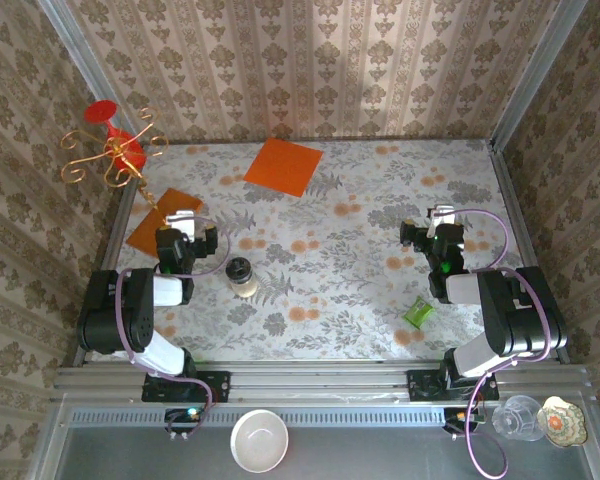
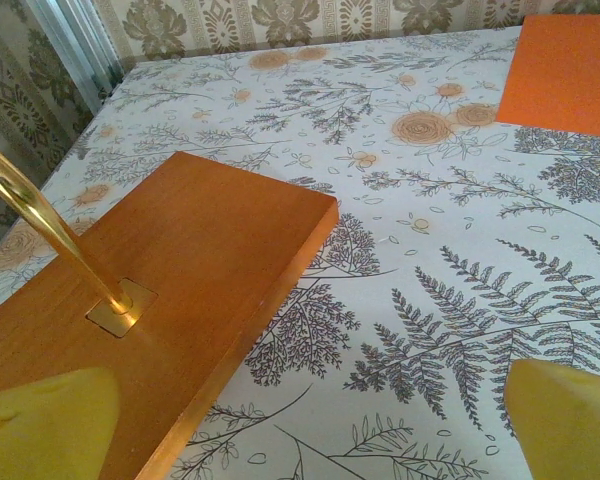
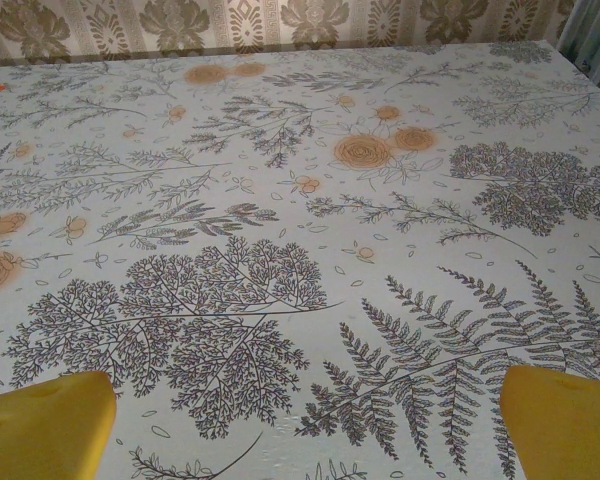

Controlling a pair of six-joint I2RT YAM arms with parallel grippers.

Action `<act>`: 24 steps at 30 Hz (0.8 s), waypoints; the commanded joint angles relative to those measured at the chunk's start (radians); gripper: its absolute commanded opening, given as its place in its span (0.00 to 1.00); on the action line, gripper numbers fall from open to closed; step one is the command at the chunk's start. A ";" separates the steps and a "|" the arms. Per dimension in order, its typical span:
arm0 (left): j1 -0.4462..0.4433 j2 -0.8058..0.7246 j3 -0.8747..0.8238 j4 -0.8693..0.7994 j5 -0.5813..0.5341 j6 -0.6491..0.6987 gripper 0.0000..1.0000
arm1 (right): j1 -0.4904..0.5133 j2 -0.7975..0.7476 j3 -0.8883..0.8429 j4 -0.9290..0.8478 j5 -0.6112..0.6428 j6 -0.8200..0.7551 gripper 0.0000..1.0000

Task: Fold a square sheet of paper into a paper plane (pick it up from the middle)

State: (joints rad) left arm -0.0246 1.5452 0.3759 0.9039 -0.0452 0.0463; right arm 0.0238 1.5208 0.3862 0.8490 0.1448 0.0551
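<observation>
The square sheet of paper (image 1: pixel 283 165), bright red-orange, lies flat and without creases at the far middle of the table; its near-left corner (image 2: pixel 570 70) shows at the top right of the left wrist view. A paper plane is out of view. My left gripper (image 1: pixel 181 218) hovers open at the near left, well short of the sheet, with its yellow fingertips (image 2: pixel 40 430) wide apart over a wooden base and bare cloth. On the near right my right gripper (image 1: pixel 441 216) is open too, its yellow fingertips (image 3: pixel 565 425) over bare tablecloth with nothing between them.
A gold wire stand (image 1: pixel 115 150) rises from an amber wooden base (image 2: pixel 160 290) right under my left gripper. A small jar (image 1: pixel 241 277) stands near the left arm, and a green wrapper (image 1: pixel 418 313) lies by the right arm. A bowl (image 1: pixel 259 440) and a glass (image 1: pixel 517 418) sit below the table's front rail.
</observation>
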 commanded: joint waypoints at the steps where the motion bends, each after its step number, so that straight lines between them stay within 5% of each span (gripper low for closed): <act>1: 0.005 0.001 0.026 -0.023 0.016 0.008 1.00 | 0.001 0.009 0.024 -0.002 -0.014 -0.008 1.00; 12: -0.003 -0.058 0.024 -0.062 0.004 0.013 1.00 | 0.001 -0.065 0.029 -0.068 0.029 0.009 1.00; 17: -0.009 -0.251 0.087 -0.359 -0.039 -0.040 1.00 | 0.003 -0.243 0.143 -0.401 0.053 0.067 1.00; 24: -0.089 -0.444 0.266 -0.816 0.018 -0.199 1.00 | 0.017 -0.307 0.326 -0.822 -0.009 0.404 1.00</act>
State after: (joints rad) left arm -0.0723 1.1458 0.5663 0.3637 -0.0559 -0.0563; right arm 0.0311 1.2083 0.6502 0.3046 0.1589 0.2729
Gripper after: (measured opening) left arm 0.999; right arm 0.999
